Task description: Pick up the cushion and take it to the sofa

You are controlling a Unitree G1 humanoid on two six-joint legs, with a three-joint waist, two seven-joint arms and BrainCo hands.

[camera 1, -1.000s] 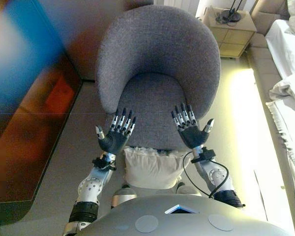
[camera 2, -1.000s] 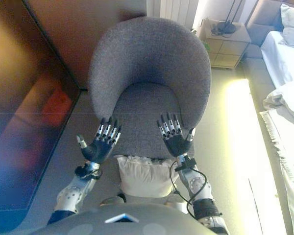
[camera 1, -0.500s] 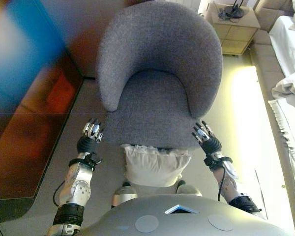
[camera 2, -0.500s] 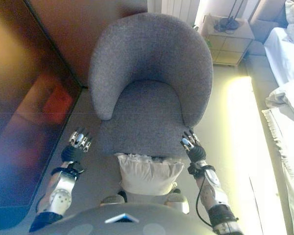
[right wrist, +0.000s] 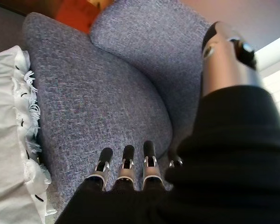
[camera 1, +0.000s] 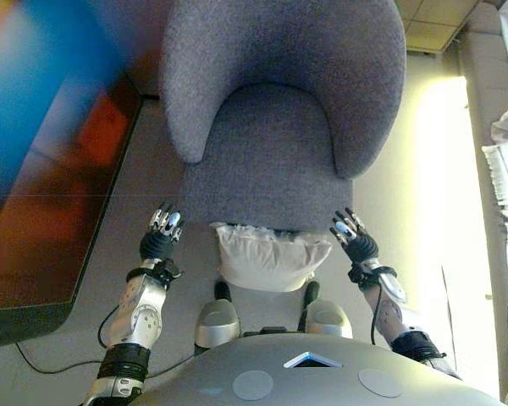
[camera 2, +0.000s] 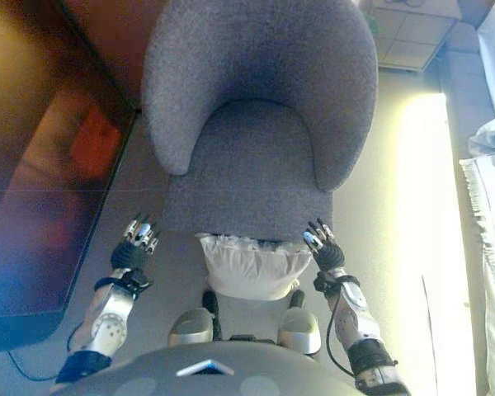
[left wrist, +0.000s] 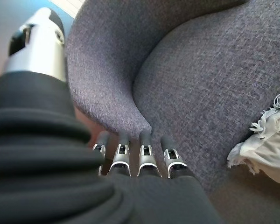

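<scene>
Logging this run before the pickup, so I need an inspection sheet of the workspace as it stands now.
Surface: grey floor, bare near the chair.
Job's things: white fringed cushion leaning against the front of the grey armchair, not held; sofa not identifiable.
Clutter: nothing seen.
Hands: left hand and right hand flank the cushion, fingers straight, touching nothing.
Cables: one on the floor at lower left, near the dark panel.
Surroundings: dark glossy panel at left, white fringed fabric at right, a cabinet behind the armchair.
</scene>
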